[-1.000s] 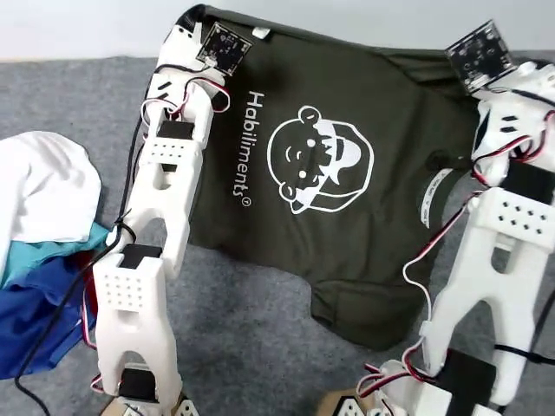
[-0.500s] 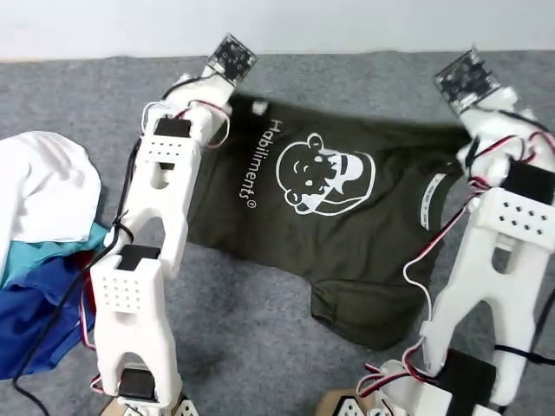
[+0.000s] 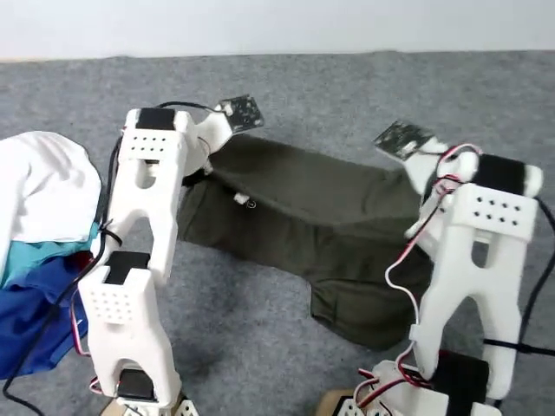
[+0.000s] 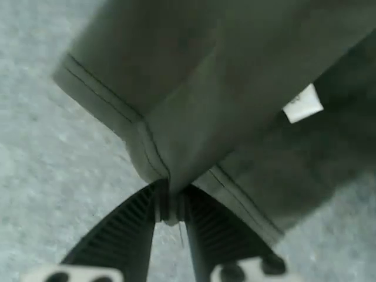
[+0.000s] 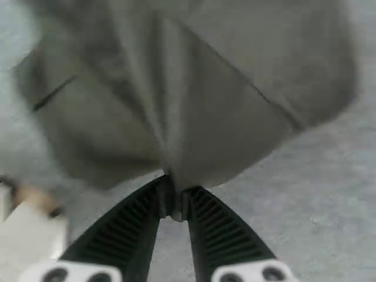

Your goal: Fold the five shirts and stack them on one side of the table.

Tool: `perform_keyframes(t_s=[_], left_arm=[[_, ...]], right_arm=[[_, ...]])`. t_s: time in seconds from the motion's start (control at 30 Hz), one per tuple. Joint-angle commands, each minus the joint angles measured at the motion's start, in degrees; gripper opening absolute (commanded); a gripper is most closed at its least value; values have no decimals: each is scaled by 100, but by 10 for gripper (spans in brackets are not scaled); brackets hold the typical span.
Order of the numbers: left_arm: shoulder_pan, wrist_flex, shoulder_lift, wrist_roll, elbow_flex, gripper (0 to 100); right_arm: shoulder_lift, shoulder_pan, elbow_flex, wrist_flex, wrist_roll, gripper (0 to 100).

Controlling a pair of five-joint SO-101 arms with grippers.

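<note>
My left hand and right hand are each pinched tight on an edge of the dark green shirt, which lies doubled over mid-tabletop. I judge this to be its first fold. At nine o'clock the loose pile of shirts waits, and nothing is stacked yet. The tabletop is covered in grey felt, with a pale wall at twelve o'clock.
</note>
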Motion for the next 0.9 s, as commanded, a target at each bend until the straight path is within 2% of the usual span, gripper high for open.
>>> perform_keyframes(t_s=[0.0, 0.13, 0.33, 0.57, 0.87], left_arm=[[-141, 387, -404, -264, -268, 3], [-264, 615, -396, -299, -268, 3], [-237, 1310, -387, -747, -251, 3], [-246, 1336, -369, -695, -233, 3], [-229, 1327, 211, -466, -251, 3]], right_arm=[[-277, -48, 0, 338, 62, 10], [-673, -75, 343, 338, 308, 10], [-1341, -127, 1116, 356, 387, 10], [-2352, -171, 2215, 365, 378, 10], [-3960, -1226, 2998, 365, 360, 10]])
